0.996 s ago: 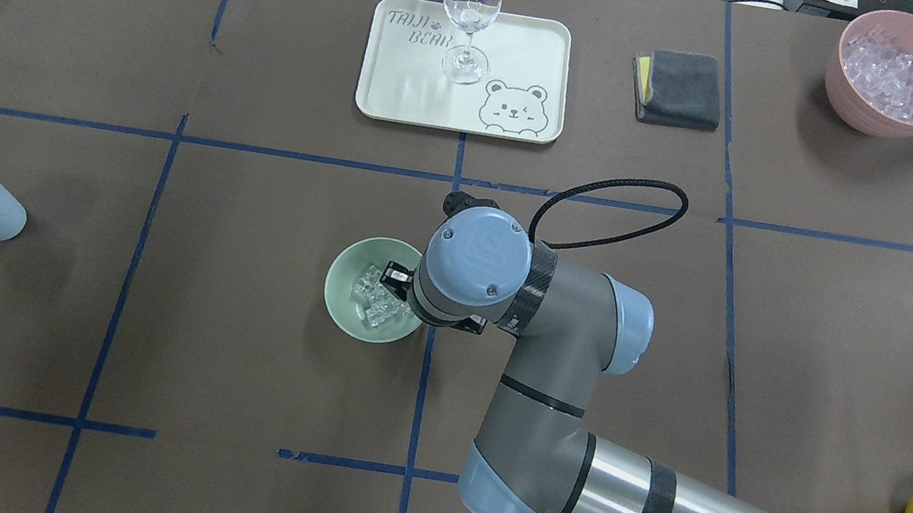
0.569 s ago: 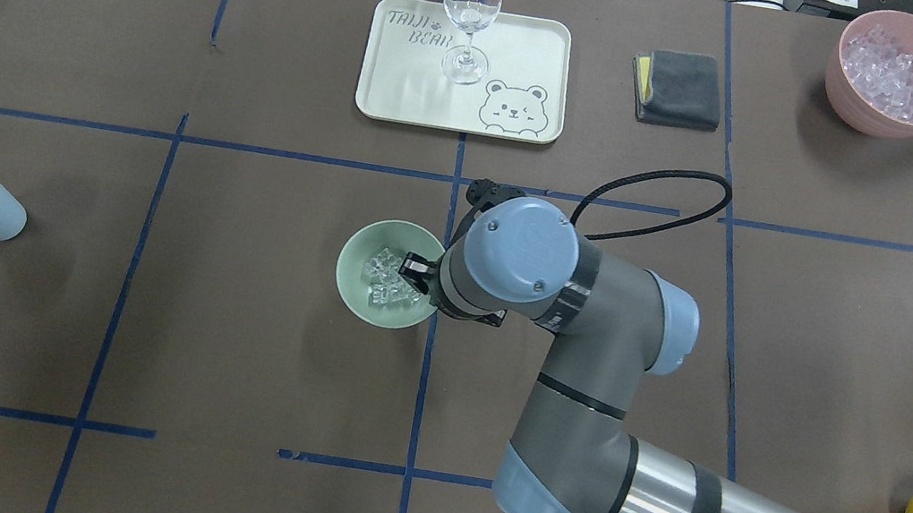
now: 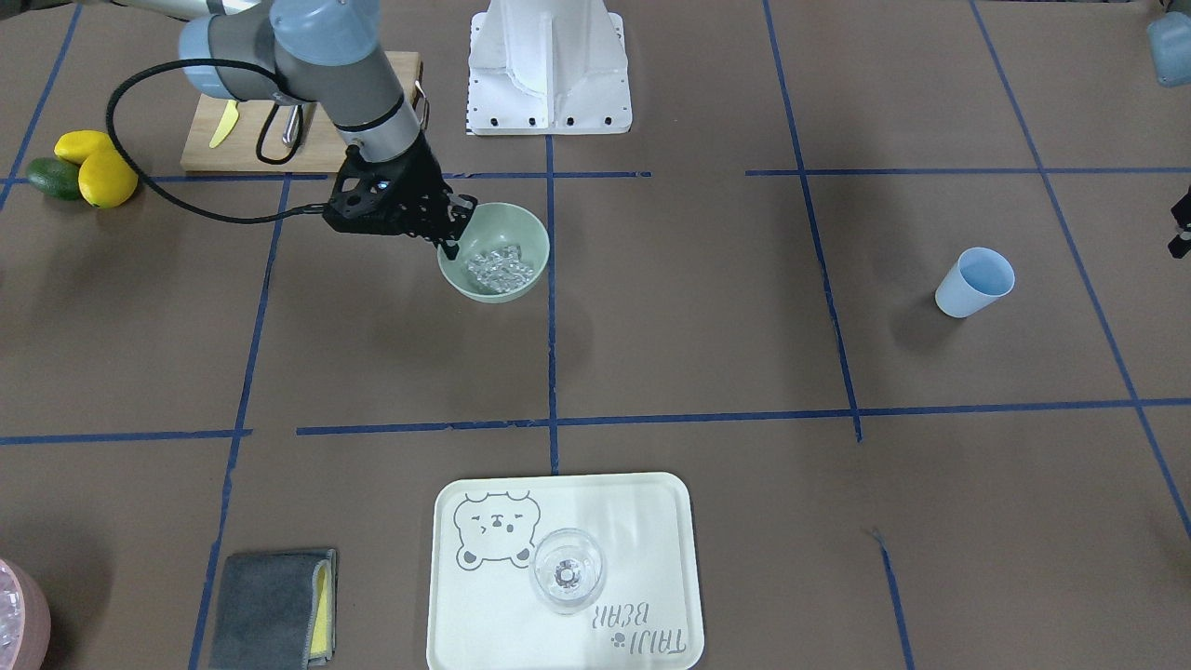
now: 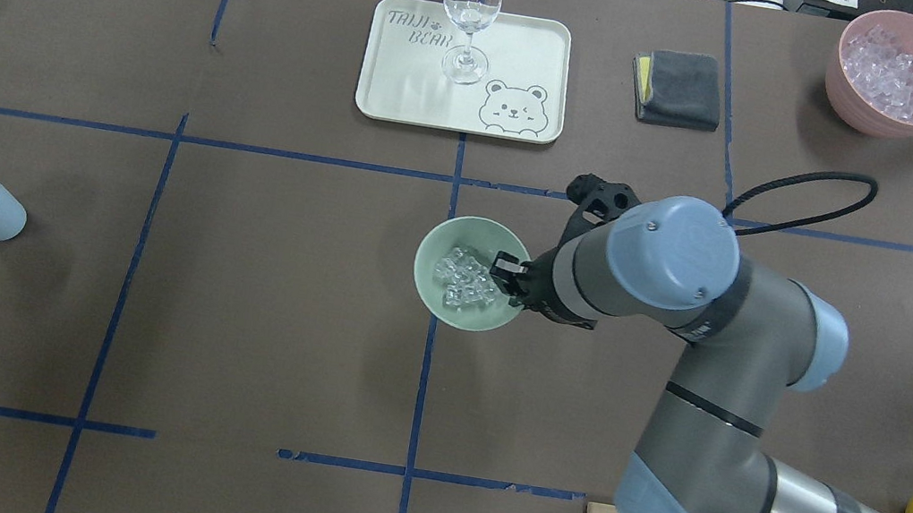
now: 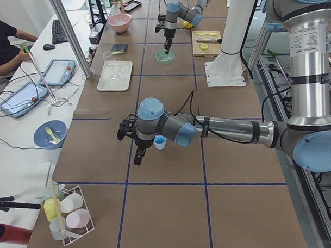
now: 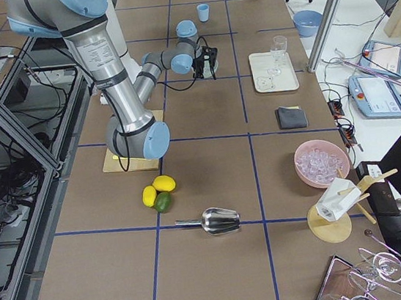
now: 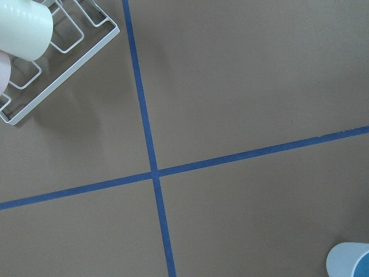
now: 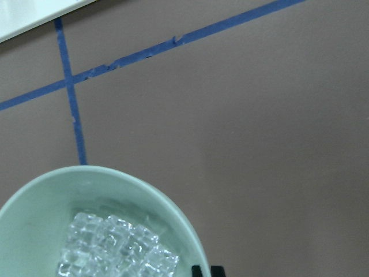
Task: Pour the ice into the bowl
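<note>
the right arm bends at the elbow and reaches toward mid-table, its right gripper angled down, fingers pinched on the rim of the bowl. the left arm stretches out low — left gripper pointing down, finger spacing unclear.

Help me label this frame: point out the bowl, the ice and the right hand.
bowl (image 4: 469,231), overhead view, bare inner wall.
ice (image 4: 466,283), overhead view, middle of heap.
right hand (image 4: 510,281), overhead view, between its fingertips.

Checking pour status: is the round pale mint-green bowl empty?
No, the overhead view shows a small heap of clear ice cubes lying inside the round pale mint-green bowl.
</note>
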`<state>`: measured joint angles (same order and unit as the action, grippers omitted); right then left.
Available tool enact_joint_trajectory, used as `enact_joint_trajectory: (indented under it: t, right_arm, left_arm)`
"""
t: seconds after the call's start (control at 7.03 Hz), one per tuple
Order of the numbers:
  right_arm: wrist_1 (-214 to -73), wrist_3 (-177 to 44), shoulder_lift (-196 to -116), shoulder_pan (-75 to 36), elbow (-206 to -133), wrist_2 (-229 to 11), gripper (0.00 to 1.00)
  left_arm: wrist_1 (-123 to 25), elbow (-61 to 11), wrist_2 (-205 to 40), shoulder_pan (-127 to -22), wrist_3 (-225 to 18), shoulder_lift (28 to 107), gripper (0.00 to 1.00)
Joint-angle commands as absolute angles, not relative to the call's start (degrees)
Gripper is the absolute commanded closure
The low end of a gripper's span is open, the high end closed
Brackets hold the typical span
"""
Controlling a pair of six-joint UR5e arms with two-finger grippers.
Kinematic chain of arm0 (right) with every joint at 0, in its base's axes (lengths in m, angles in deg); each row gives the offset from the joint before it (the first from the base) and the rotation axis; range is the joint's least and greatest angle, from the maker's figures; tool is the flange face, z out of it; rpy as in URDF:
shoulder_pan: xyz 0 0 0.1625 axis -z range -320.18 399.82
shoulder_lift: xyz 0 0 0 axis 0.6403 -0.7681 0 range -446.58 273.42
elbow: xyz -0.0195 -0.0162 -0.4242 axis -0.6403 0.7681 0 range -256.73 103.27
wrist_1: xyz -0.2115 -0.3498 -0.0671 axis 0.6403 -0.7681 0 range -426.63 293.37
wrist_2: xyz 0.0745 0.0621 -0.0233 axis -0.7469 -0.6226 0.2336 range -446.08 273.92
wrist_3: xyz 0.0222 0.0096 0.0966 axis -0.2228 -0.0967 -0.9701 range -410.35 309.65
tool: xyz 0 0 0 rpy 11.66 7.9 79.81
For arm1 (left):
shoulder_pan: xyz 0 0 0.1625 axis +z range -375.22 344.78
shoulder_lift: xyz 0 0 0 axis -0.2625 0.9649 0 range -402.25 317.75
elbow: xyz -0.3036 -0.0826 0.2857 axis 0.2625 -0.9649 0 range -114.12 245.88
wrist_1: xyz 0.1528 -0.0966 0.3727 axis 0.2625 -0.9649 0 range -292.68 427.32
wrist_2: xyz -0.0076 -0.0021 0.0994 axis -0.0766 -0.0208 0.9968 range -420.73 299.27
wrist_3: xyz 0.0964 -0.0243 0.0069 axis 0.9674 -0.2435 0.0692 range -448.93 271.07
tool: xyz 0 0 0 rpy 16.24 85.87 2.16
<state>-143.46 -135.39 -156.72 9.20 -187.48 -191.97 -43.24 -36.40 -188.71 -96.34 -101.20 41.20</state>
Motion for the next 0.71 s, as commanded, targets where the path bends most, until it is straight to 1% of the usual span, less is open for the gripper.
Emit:
enact_joint_trajectory:
  t: [0.0, 0.14, 0.28, 0.43, 0.57]
  right_arm:
    - [-136.04, -122.92, -172.11, 3.12, -191.07, -193.82, 1.00]
    - [-127.37, -119.12, -178.10, -1.79, -188.72, -199.75, 1.00]
    - [-119.97, -114.56, -182.17, -7.15, -184.35, -206.51, 1.00]
    - [-113.80, -109.81, -184.82, -11.12, -179.87, -209.28, 1.00]
    - [-112.00, -109.07, -186.06, -12.99, -178.26, -210.78, 1.00]
  left_arm:
    - [-43.25, -36.51, -188.70, -96.26, -102.19, 41.25, 0.00]
    - [-43.16, -36.60, -188.70, -96.26, -103.59, 41.34, 0.00]
    - [-43.16, -36.68, -188.70, -96.26, -103.61, 41.34, 0.00]
    - [-43.16, -36.69, -188.70, -96.26, -103.61, 41.34, 0.00]
    - [-43.16, -36.77, -188.79, -96.26, -103.61, 41.34, 0.00]
